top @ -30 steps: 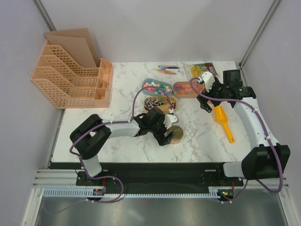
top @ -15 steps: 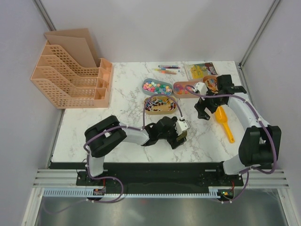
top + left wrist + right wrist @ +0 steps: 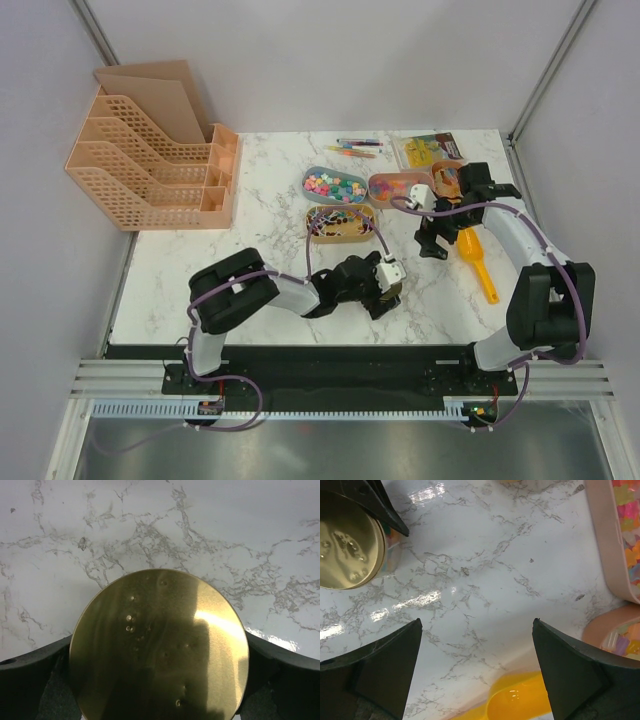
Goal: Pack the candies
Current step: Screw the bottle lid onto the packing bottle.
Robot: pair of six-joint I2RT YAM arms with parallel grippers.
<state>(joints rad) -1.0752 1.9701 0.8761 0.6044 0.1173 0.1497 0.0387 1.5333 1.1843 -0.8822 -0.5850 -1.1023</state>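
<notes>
Left arm point(image 3: 285, 290) folded inward; left gripper point(image 3: 159, 647), released, straddles jar point(image 3: 347, 540); right gripper point(image 3: 476, 625), released, near candies point(image 3: 627, 525).

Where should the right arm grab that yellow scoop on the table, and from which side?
Best bet is the long thin handle of the yellow scoop, the end nearer the arm bases. Come straight down from above, fingers across its narrow width. It lies flat on the marble table, so the sides are hard to reach, and the wide bowl by the open right gripper looks too broad.
</notes>
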